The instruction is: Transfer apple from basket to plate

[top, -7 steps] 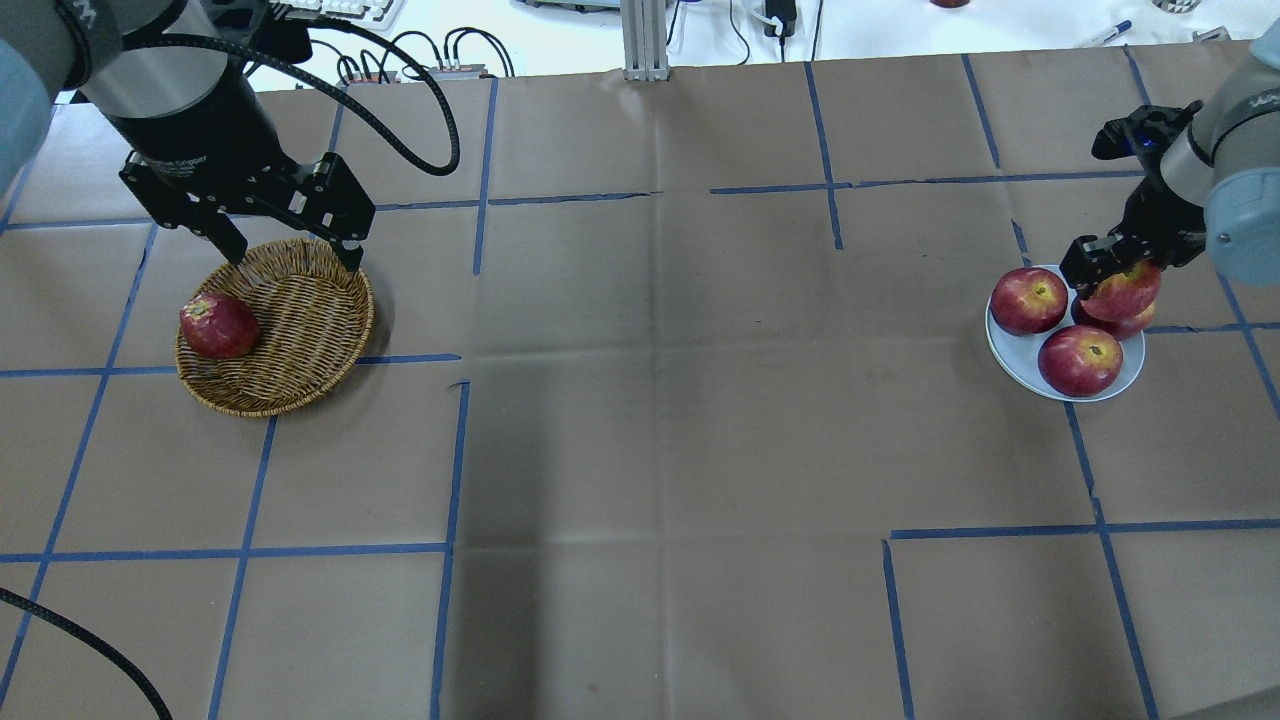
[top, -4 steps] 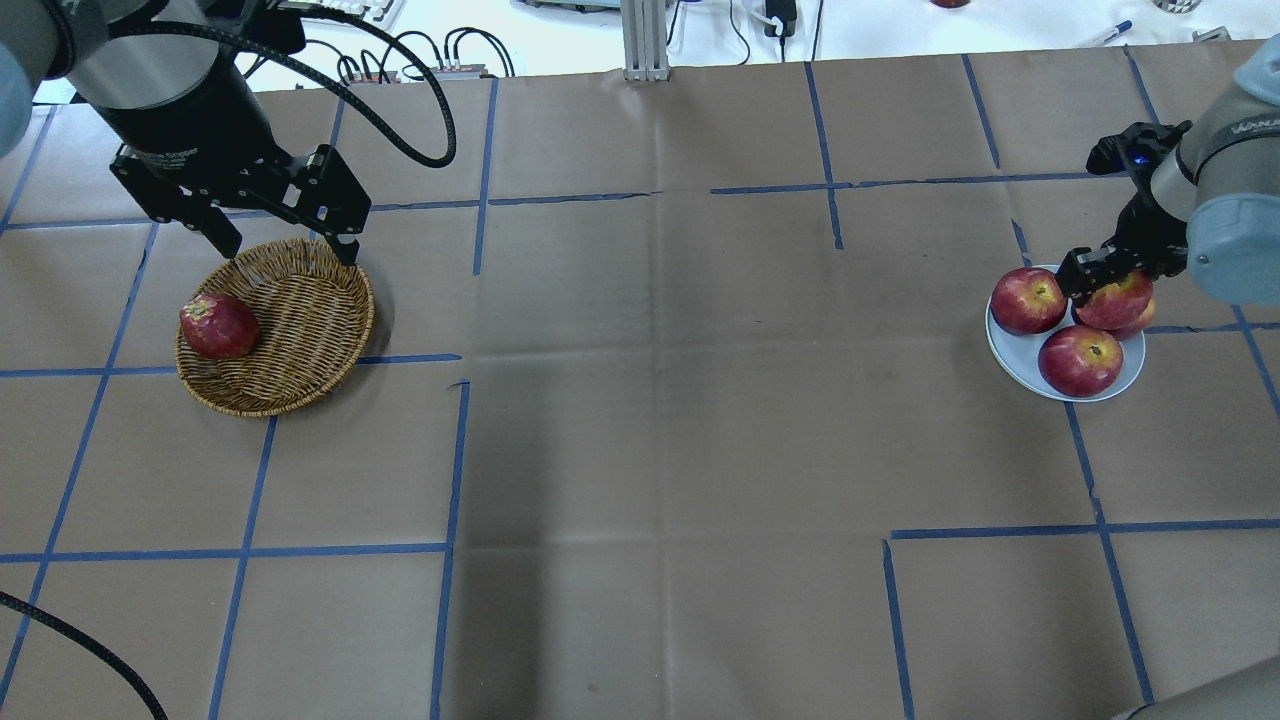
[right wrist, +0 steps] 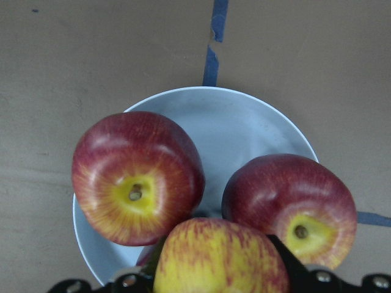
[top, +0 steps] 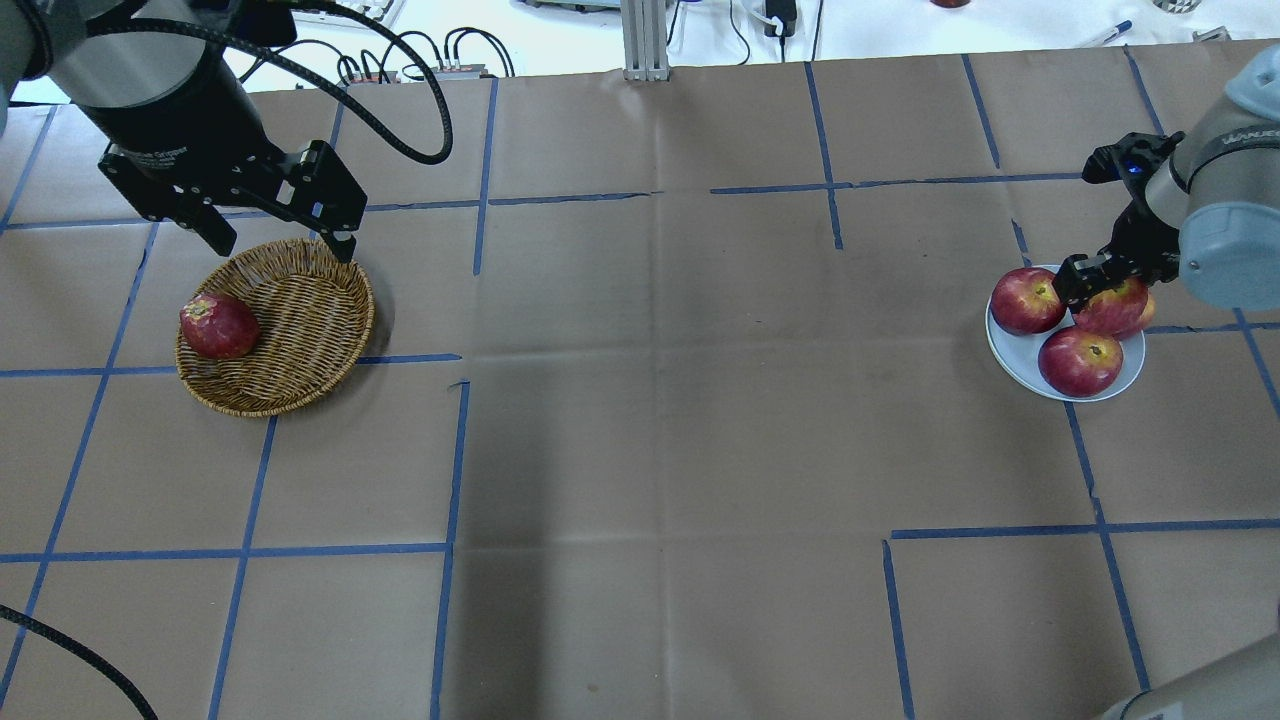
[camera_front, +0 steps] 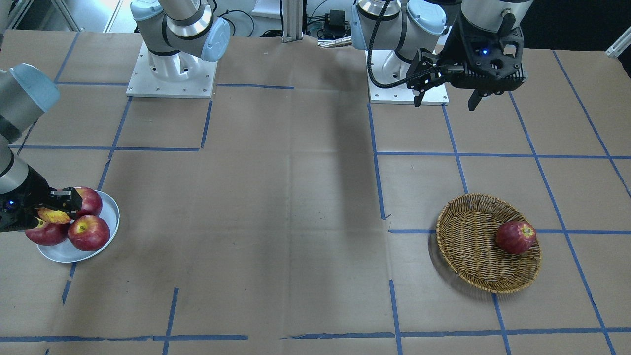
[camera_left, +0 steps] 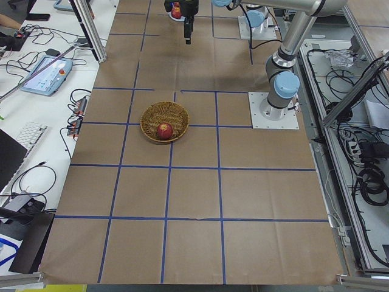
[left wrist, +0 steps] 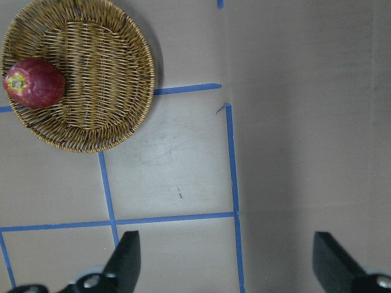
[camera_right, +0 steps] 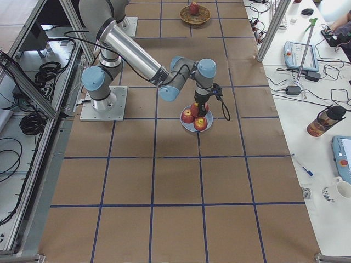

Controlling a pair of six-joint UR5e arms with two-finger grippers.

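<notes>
The right gripper point(right wrist: 217, 274) has its fingers closed on the sides of the apple point(top: 1118, 305) — the pale, yellow-streaked one. It sits low over the plate point(right wrist: 244, 122), just beside three darker apples point(right wrist: 137, 177) lying there; whether it touches the plate cannot be told. The left gripper point(left wrist: 229, 262) hangs above the table with its fingers spread wide and empty — near the basket point(left wrist: 143, 79), where one dark red apple point(left wrist: 33, 82) lies.
</notes>
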